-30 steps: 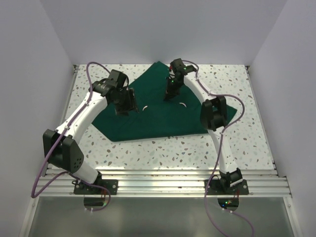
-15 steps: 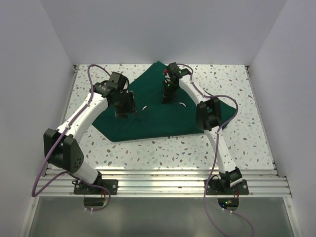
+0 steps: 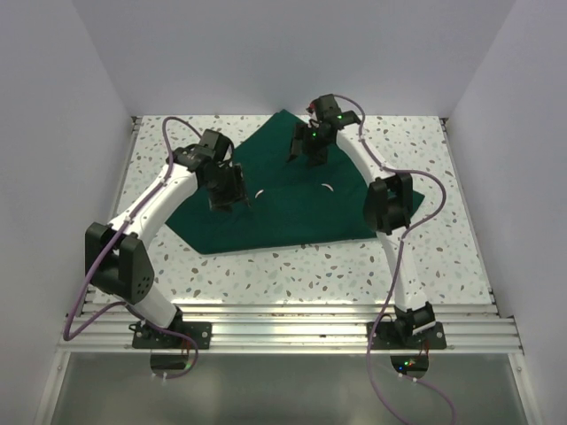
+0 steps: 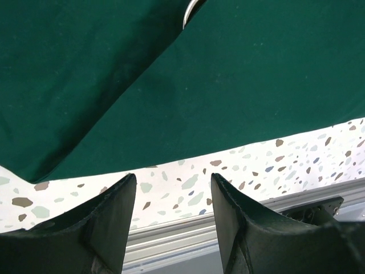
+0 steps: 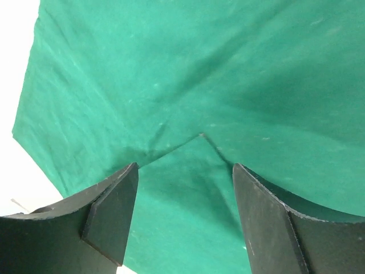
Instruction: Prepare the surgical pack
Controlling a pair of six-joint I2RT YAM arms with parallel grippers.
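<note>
The surgical pack (image 3: 283, 208) is a dark green drape lying flat on the speckled table, with folded flaps meeting near its middle. Two small pale slivers (image 3: 260, 193) peek out at the fold edges. My left gripper (image 3: 226, 197) hovers over the drape's left part, open and empty. In the left wrist view the gripper (image 4: 173, 177) frames bare table just past the drape's (image 4: 228, 85) front edge. My right gripper (image 3: 298, 152) hangs above the drape's far part, open. In the right wrist view a folded corner tip (image 5: 201, 136) lies below the spread gripper (image 5: 185, 166), untouched.
The terrazzo table (image 3: 425, 257) shows around the drape, widest at front and right. An aluminium rail (image 3: 283, 319) runs along the near edge by the arm bases. White walls close in the left, right and back.
My right gripper was shut low on the drape; it has opened, let the cloth go and risen toward the back. The left arm has barely moved.
</note>
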